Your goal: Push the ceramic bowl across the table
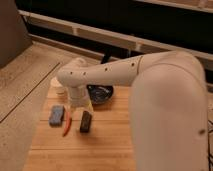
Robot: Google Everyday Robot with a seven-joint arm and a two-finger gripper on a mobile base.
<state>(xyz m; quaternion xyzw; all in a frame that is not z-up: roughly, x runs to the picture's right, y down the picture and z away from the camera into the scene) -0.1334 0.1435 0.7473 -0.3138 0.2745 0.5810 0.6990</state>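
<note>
The dark blue-black glossy ceramic bowl (101, 93) sits at the far side of the light-brown wooden table (100, 145), partly hidden behind my white arm. My gripper (81, 104) hangs down from the arm just left of the bowl, above the table, close to the bowl's left rim. I cannot tell whether it touches the bowl. The small white cup (59, 86) stands at the far left corner of the table.
A blue sponge-like block (56, 115), a thin orange-red object (67, 125) and a dark rectangular block (86, 121) lie in a row on the left half of the table. My large white arm (165, 110) covers the right side. Speckled grey floor (25, 80) lies to the left.
</note>
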